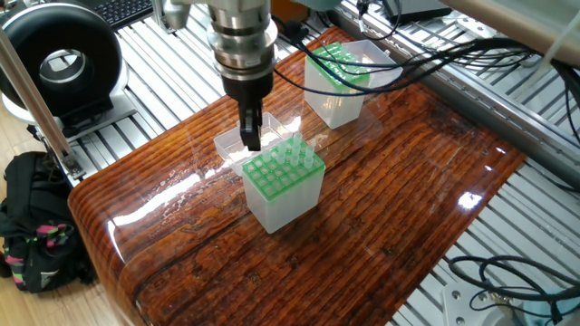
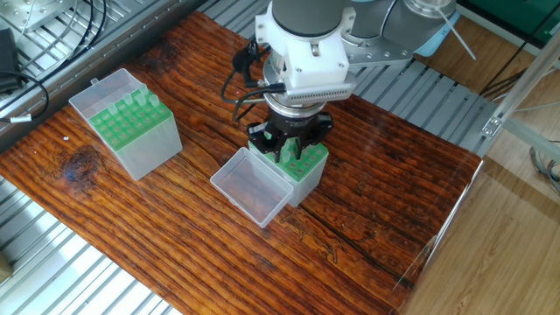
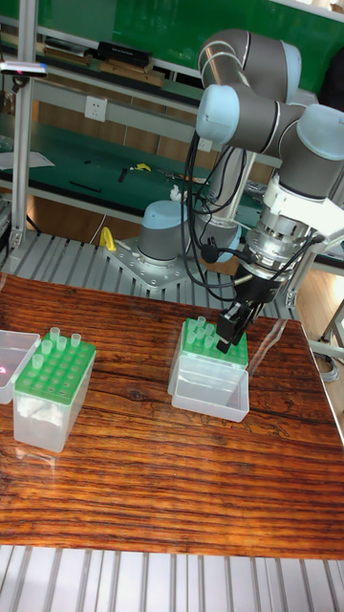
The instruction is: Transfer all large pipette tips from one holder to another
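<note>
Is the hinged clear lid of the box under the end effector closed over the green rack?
No. The clear lid lies flipped open on the table beside the box, leaving the green rack uncovered beneath the end effector.

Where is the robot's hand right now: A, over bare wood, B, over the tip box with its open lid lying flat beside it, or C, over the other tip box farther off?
B: the hand hangs at the green rack of the box whose clear lid lies open beside it.
</note>
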Controlling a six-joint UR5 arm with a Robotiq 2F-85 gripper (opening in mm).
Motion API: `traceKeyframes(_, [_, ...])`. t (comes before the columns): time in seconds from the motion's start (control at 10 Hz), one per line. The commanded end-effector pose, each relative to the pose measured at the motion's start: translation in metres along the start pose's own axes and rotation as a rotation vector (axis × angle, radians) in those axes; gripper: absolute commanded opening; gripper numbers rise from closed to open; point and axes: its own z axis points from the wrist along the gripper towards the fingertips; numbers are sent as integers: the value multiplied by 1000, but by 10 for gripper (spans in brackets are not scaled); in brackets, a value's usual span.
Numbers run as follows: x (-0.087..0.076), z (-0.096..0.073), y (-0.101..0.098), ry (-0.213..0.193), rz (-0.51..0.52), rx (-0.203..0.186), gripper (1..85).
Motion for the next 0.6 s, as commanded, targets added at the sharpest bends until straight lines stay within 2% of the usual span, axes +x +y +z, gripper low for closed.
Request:
traceKeyframes(0.0, [-3,0,2,-15,17,-8,350])
traceKeyframes(0.2, [-5,0,3,-21,37,-14,307])
traceKeyframes(0.5, [-4,2,-2,-15,45,1,283])
